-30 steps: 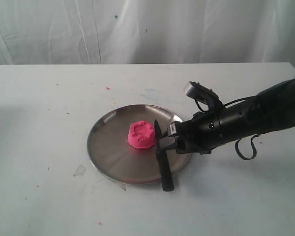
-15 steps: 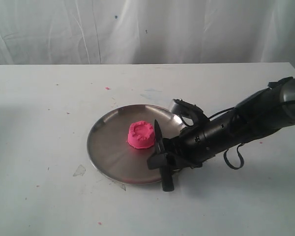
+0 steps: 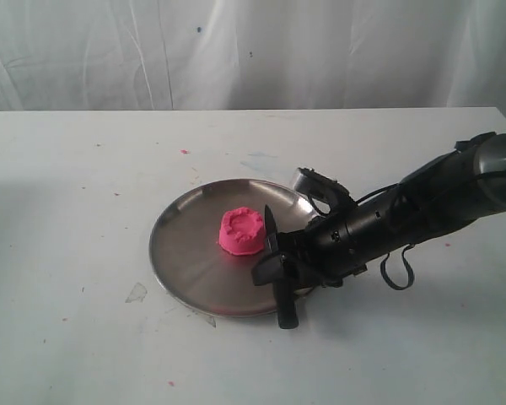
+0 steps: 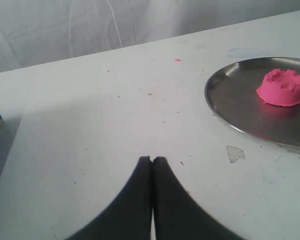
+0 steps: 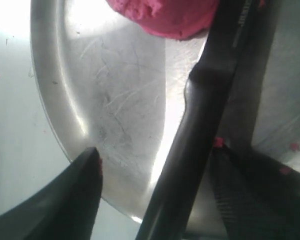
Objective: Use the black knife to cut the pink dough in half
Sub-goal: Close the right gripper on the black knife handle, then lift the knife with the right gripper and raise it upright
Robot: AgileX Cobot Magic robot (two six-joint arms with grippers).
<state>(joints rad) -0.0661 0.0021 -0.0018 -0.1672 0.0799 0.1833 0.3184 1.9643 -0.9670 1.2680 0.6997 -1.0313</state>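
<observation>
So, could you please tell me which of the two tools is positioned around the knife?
The right tool: its open fingers flank the black knife; the left tool is shut, away from it.

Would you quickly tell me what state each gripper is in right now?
Left gripper: closed, holding nothing.
Right gripper: open, its fingers on either side of the black knife, not clamped.

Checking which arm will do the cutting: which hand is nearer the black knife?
Right. The right hand straddles the black knife at the plate's edge, fingers either side of its handle. The left hand sits shut over bare table, well away from the plate.
</observation>
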